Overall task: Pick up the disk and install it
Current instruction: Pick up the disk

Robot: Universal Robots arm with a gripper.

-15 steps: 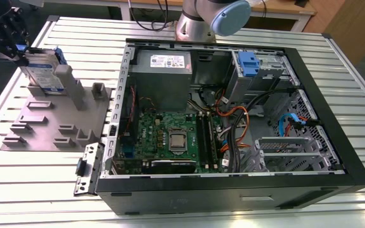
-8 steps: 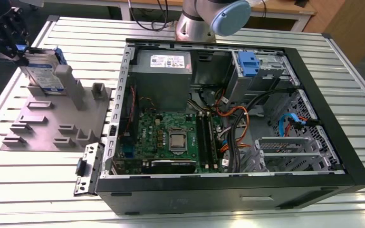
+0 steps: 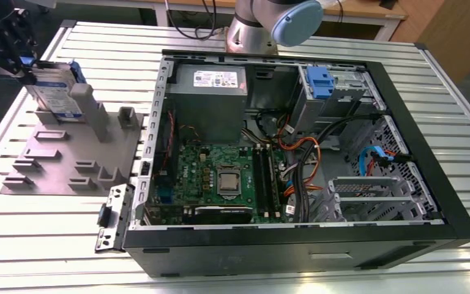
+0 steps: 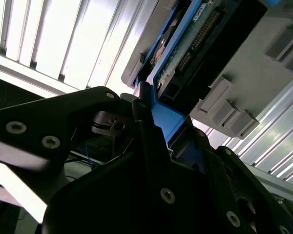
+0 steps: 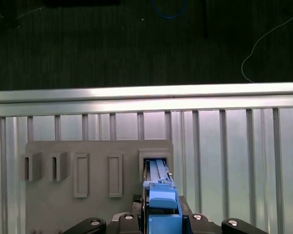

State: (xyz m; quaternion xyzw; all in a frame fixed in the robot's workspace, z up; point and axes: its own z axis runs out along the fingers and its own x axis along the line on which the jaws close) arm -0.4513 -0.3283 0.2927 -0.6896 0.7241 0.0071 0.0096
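The disk [image 3: 55,92] stands on edge in a slot at the back of the grey fixture plate [image 3: 63,159], on the exterior view's left; its silver face and blue rails show. My gripper [image 3: 21,61] comes down on its top edge, black fingers to either side of the blue rail. In the first wrist view the disk's blue rail [image 5: 158,195] runs from the fixture slot up between the gripper [image 5: 158,222] fingers. In the second wrist view the fingers [image 4: 151,141] press against the blue rail below the disk's green circuit board [image 4: 185,53].
An open computer case [image 3: 300,245] lies on the slatted metal table [image 3: 431,79], to the exterior view's right of the fixture. Inside are a grey metal cage with a blue latch [image 3: 320,82], a grey box [image 3: 210,79], a motherboard and loose cables. The arm's base [image 3: 256,30] stands behind the case.
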